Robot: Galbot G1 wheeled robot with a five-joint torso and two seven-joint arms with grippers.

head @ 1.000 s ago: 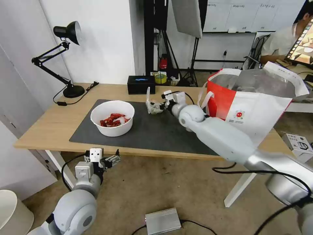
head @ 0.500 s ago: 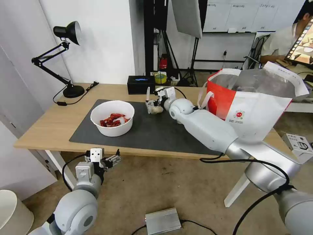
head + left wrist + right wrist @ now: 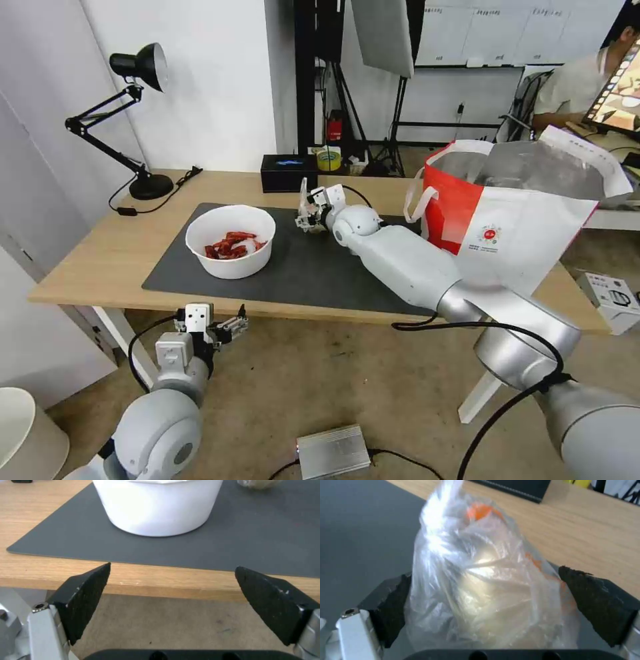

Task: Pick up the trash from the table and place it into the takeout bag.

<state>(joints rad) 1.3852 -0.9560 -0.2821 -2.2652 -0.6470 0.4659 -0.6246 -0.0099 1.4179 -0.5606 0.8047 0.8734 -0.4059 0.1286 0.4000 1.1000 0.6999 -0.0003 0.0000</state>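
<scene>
The right gripper [image 3: 305, 215] sits just above the middle of the head view, at the far edge of the dark grey mat [image 3: 320, 267], its long white arm running back toward the lower right corner. Its jaws stand on either side of the small knotted clear bag [image 3: 305, 212]. In the right wrist view the bag [image 3: 486, 585] bulges between the 2 black pads [image 3: 596, 607], but the jaws are wide open and not clamped on it; a knotted tail rises toward the top of that frame and something pale and rounded shows through the plastic, with orange flecks near the knot. The bag rests on the mat.

The left gripper [image 3: 227, 328] hangs in the lower left of the head view, below the near edge of the table [image 3: 100, 260], jaws wide apart and holding nothing. In the left wrist view its pads [image 3: 85, 597] frame the table edge, and the white round bowl [image 3: 156, 505] fills the upper middle.

The bowl [image 3: 230, 241], with red scraps inside, stands on the left part of the mat, left of centre. The takeout bag [image 3: 513, 220] stands open at the right of the frame on the table's right end, foil lining showing. A black tissue box [image 3: 288, 172] lies beyond the mat, above centre, and a black desk lamp [image 3: 137, 120] occupies the upper left
</scene>
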